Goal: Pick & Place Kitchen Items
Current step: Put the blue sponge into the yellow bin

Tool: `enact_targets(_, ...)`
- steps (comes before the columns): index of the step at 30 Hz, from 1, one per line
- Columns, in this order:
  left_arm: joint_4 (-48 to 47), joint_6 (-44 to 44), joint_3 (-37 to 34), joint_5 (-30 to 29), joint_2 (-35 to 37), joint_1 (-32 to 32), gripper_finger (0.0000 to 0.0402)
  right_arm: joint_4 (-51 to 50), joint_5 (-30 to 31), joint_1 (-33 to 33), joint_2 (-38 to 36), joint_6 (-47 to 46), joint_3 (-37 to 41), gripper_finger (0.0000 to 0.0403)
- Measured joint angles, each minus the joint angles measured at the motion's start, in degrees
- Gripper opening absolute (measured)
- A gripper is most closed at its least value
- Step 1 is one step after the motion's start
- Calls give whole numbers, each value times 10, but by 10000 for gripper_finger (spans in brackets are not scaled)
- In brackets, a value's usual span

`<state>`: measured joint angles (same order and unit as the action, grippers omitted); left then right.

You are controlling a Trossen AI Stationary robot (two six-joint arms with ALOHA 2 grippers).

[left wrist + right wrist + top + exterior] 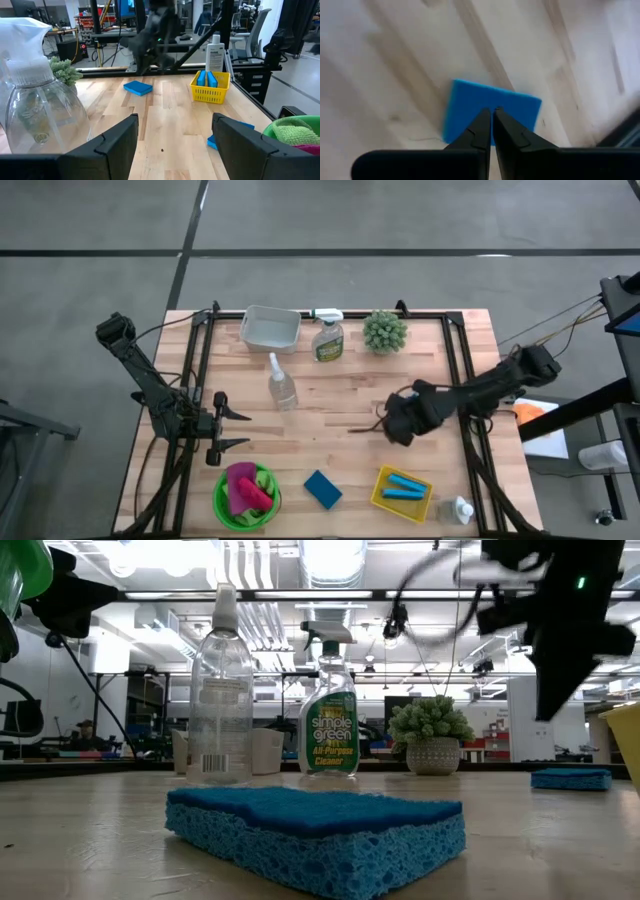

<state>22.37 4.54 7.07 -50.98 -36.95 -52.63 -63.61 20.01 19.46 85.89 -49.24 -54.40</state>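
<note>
while left gripper (pixel 240 428) waits spread, right gripper (pixel 492 112) fingers pressed together, empty, blue sponge (pixel 490 112) just beneath tips.

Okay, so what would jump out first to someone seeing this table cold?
Probably the right gripper, shut and empty, poised over a blue sponge at the table's right-middle. Next, the bright colours along the near edge: a green bowl of pink and green cloths at the left, and a yellow basket holding blue sponges at the right. The left gripper waits open by the bowl.
</note>
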Motion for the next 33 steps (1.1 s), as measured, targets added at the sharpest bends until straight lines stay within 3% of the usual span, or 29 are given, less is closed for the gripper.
enact_targets(8, 0, 0, 0, 0, 0, 0, 254, 55, -73, -74, 0, 53, 71, 17)
enact_targets(16, 0, 0, 0, 0, 0, 0, 254, 141, -120, -95, 5, 101, 92, 17)
enact_targets(29, 0, 0, 0, 0, 0, 0, 254, 199, -132, -97, 39, 151, 92, 17)
enact_targets(33, 0, -1, 0, 0, 0, 0, 254, 261, -132, -97, 36, 178, 92, 17)
